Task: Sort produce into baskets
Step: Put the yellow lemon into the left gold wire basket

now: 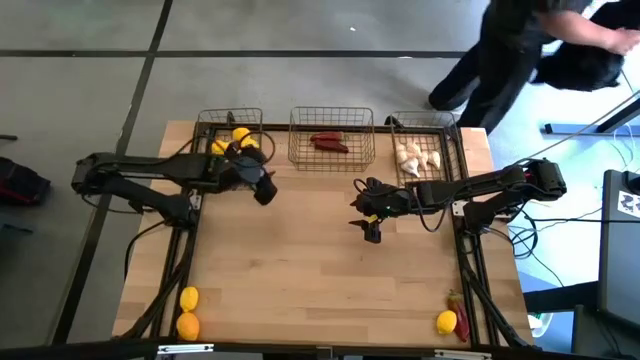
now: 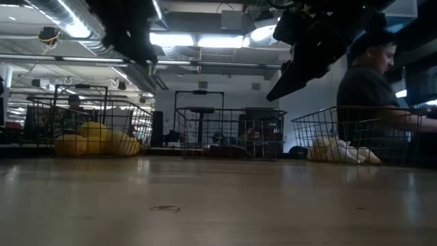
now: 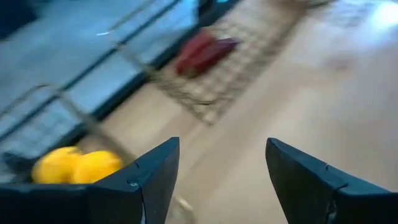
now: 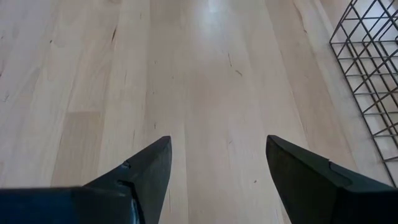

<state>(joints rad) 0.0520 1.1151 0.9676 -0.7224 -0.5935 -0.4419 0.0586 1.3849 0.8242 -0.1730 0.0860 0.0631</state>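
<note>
Left tool (image 1: 263, 190) wide apart, nothing between the fingers, poised just beside the near corner of the left basket (image 1: 203, 127); lemons (image 1: 241, 137) already inside, just ahead of the tool, chili peppers (image 1: 329, 143) in the middle basket (image 1: 331, 162) farther off to its side. Right tool (image 1: 370, 222) likewise spread and empty, above bare tabletop (image 1: 300, 270), with the right basket (image 1: 448, 130) and its garlic bulbs (image 1: 418, 156) just beyond. Well behind both tools, at the near tabletop edge: a loose lemon and a larger orange-coloured fruit on the left arm's side; one lemon (image 1: 446, 322) and a chili pepper (image 1: 458, 310) on the right arm's side. Probable step: return for unsorted produce. Best done by keeping the fingers spread, descending squarely over one lemon, closing gently across its widest part to prevent rolling. Person (image 1: 510, 50) beyond the far edge.
</note>
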